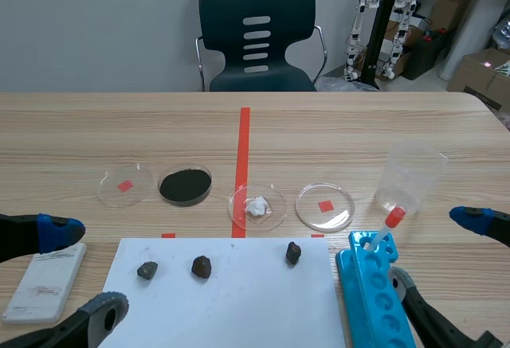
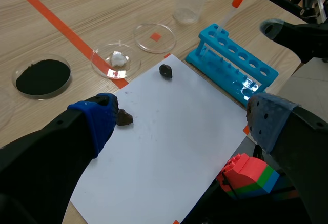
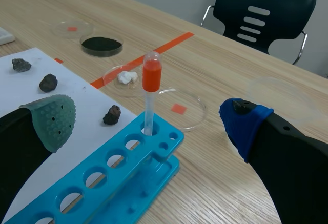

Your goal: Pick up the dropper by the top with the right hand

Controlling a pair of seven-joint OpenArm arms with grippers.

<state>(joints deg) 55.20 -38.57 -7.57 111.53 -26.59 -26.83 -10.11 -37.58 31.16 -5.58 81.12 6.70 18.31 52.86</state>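
Dropper (image 3: 151,88) stands in the end hole of the blue rack (image 1: 374,300), the hole farthest from the robot, orange-red bulb uppermost. Rack sits just beside the right edge of the white paper (image 1: 231,300). Right gripper (image 3: 146,124): released, fingers spread wide, dropper ahead of it between the two pads, touching neither. Left gripper (image 2: 182,119): also released, holding nothing, over the near left part of the paper. Three dark rocks (image 1: 202,266) lie on the paper. Beyond it, a row of petri dishes; one holds black powder (image 1: 186,185), one a white lump (image 1: 257,206). Clear plastic cup (image 1: 410,174) stands beyond the rack.
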